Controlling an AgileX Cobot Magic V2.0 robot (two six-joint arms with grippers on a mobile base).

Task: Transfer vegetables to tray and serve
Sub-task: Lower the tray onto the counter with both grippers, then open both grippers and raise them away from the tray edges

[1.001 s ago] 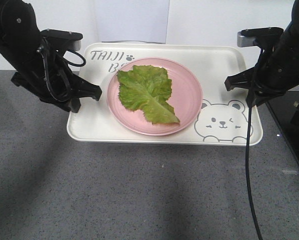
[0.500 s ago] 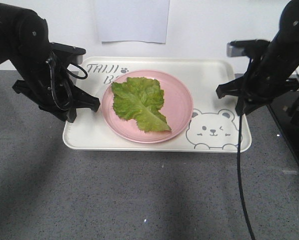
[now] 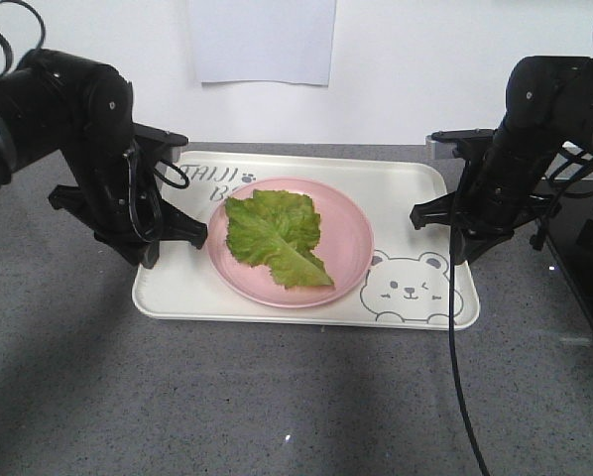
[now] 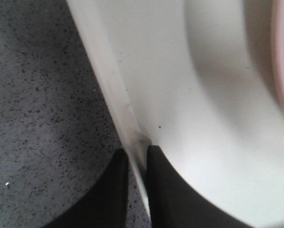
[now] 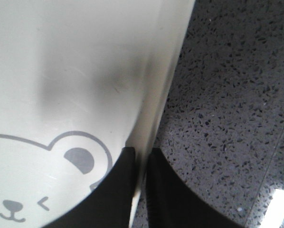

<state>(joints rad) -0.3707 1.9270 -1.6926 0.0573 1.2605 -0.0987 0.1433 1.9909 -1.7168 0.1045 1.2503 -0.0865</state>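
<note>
- Since the earlier frame, I saw the tray lowered toward the worktop.
- Left hand and right hand pinched its short rims.
- Its long axis ran left-right across the worktop.
- The vegetables lay on the pink plate.

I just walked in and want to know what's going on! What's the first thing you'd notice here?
A crinkly bright green lettuce leaf lies flat on a round pink plate in the middle of a big cream-white plastic tray with a winking bear drawn on it. Two black robot arms pinch the tray's rims: the left gripper on one short side, the right gripper on the other, beside the bear. Underneath is a speckled grey countertop.
</note>
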